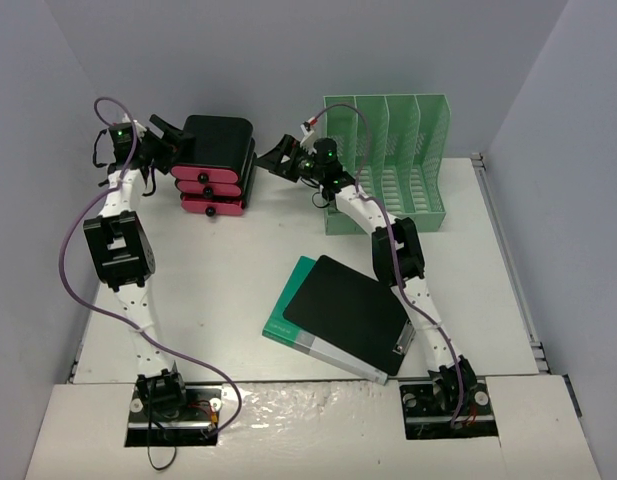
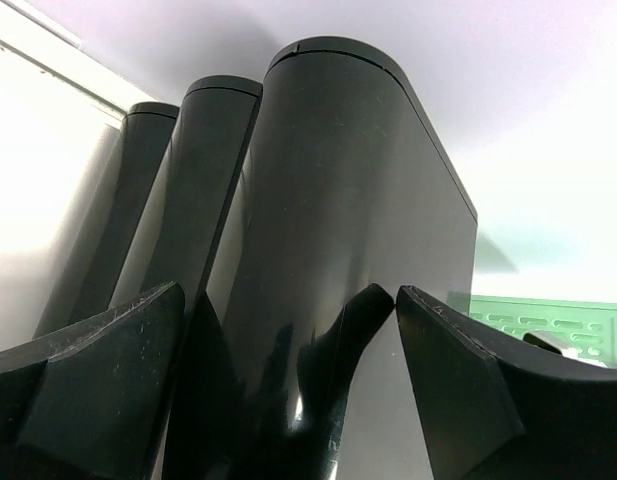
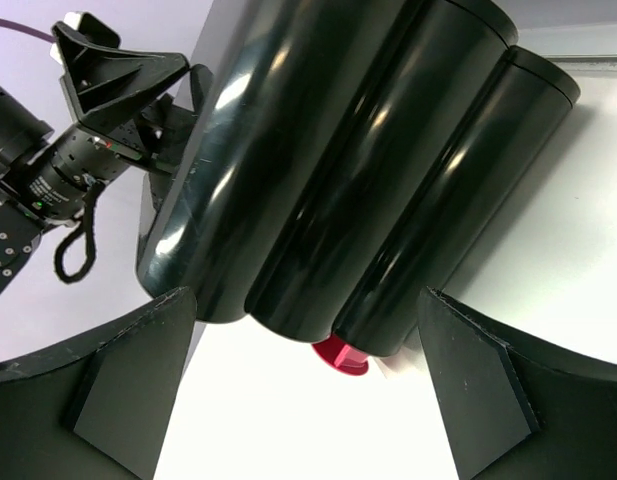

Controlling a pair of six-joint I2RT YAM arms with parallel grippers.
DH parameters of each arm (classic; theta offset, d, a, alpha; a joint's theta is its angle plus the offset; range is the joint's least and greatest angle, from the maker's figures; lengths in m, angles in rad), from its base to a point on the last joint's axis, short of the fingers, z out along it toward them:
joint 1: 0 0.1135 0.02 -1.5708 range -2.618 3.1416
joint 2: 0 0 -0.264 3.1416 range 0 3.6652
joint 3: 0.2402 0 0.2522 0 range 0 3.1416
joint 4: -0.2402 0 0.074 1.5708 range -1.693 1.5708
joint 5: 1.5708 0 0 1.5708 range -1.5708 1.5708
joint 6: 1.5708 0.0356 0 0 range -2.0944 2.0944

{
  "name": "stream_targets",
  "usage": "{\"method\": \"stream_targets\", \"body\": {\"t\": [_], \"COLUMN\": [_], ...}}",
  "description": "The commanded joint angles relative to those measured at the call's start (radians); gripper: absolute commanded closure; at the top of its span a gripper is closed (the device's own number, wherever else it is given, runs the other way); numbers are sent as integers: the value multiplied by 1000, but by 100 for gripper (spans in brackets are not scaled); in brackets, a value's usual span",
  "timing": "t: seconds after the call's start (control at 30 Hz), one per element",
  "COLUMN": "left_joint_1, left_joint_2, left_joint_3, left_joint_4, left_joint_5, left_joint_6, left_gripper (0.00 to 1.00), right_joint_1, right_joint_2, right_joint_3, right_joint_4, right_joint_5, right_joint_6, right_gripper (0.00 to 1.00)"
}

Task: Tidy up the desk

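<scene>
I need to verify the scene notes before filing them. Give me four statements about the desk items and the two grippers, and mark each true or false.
1. The black-and-pink stacked drawer unit sits between the left gripper and the right gripper. True.
2. Both grippers are shut. False: both stand open, closed on nothing.
3. The flat black notebook lies on top of the teal book. True.
4. The green slotted plastic file rack lies tipped over at the near edge. False: it stands upright at the far side of the white desk.
</scene>
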Motion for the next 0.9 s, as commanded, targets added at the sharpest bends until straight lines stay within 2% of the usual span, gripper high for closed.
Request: {"method": "stream_targets", "body": {"t": [0.0,0.73,0.87], "left_joint_1": [-56,-136,-146], "left_joint_2": [-56,-192,-231], "left_joint_3": [0,-241,-312], "left_joint_4": [-31,14,72], "left_joint_5": [42,16,8], "left_joint_6": [19,42,38], "left_gripper": [16,16,17], "right_joint_1": [1,18,18], "right_joint_2": [1,-40,-61], "right_joint_3": [67,37,9], "right_joint_4": [77,32,29], "right_joint_5": [-32,-33,-29], "right_joint_6": [26,-12,-21], "right_gripper": [11,12,12]}}
